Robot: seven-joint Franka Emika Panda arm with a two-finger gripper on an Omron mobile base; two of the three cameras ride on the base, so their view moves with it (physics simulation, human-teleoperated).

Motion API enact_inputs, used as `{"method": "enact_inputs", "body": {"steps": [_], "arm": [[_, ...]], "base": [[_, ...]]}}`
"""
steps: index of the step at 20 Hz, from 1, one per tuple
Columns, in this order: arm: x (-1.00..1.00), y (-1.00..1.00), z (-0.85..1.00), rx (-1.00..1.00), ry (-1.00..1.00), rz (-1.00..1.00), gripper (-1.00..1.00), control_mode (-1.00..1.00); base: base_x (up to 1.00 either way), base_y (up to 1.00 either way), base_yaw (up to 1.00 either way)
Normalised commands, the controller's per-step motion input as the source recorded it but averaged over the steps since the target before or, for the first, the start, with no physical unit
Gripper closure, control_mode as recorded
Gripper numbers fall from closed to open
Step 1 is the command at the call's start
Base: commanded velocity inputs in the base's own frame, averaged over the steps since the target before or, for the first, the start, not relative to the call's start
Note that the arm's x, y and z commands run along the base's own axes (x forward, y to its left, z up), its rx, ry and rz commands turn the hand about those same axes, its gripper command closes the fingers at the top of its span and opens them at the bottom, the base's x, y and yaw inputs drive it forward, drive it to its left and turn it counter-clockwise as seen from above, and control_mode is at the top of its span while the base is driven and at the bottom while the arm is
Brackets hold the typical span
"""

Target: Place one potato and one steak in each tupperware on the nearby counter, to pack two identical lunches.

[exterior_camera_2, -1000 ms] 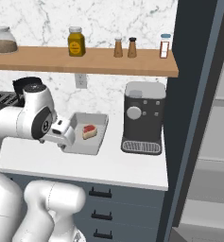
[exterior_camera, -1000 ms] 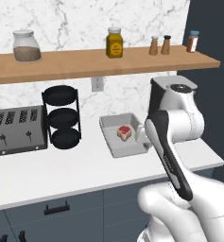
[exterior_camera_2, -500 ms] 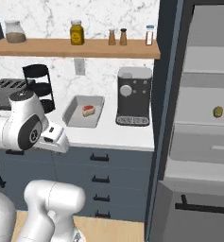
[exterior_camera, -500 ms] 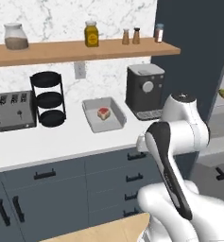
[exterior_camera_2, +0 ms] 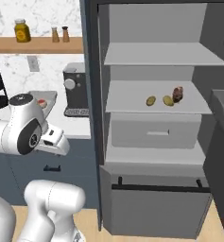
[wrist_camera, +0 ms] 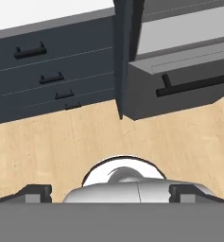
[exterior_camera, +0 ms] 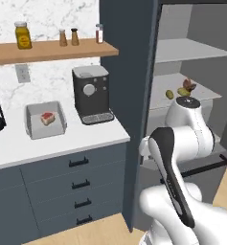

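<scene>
Your base had swung right within the second: the plain white counter (exterior_camera: 62,141) slid to the left of both base views, and an open grey refrigerator (exterior_camera_2: 153,118) filled the right. That was the cameras moving, not the things on the counter.

The shallow pale grey-white rectangular tupperware (exterior_camera: 31,131) sat where it was, just left of the black coffee machine (exterior_camera: 91,93), holding one small red-and-white steak piece (exterior_camera: 47,117). No potato lay in it yet. You could see one tray; whether a second stood farther left, the pictures did not tell.

On the fridge's middle shelf (exterior_camera_2: 132,101) lay two small yellow-brown potatoes (exterior_camera_2: 151,100), (exterior_camera_2: 168,100) side by side, with a dark reddish steak (exterior_camera_2: 178,94) just beside the right one. By the look of it, you had turned away from the tray to fetch the next item.

Your gripper (wrist_camera: 111,191) carried nothing, its two dark fingertips (wrist_camera: 35,191) spread wide apart, pointing down at pale wooden flooring (wrist_camera: 61,142) before the dark blue-grey drawer fronts (wrist_camera: 52,75) and the fridge's lower drawer (wrist_camera: 179,80).

Above the counter ran a wooden shelf (exterior_camera: 52,50) with a yellow jar (exterior_camera: 23,36) and small spice shakers (exterior_camera: 68,37) against a marble wall.
</scene>
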Motion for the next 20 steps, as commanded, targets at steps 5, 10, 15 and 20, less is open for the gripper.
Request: {"method": "enact_inputs", "body": {"steps": [5, 10, 15, 20], "arm": [[0.00, 0.00, 0.00, 0.00, 0.00, 0.00, -1.00, 1.00], [0.00, 0.00, 0.00, 0.00, 0.00, 0.00, -1.00, 1.00], [0.00, 0.00, 0.00, 0.00, 0.00, 0.00, -1.00, 1.00], [0.00, 0.00, 0.00, 0.00, 0.00, 0.00, -1.00, 1.00]], "base": [[0.02, -0.96, -0.05], [0.18, -0.75, 0.00], [0.46, -0.49, 0.00], [0.77, -0.26, 0.00]]}}
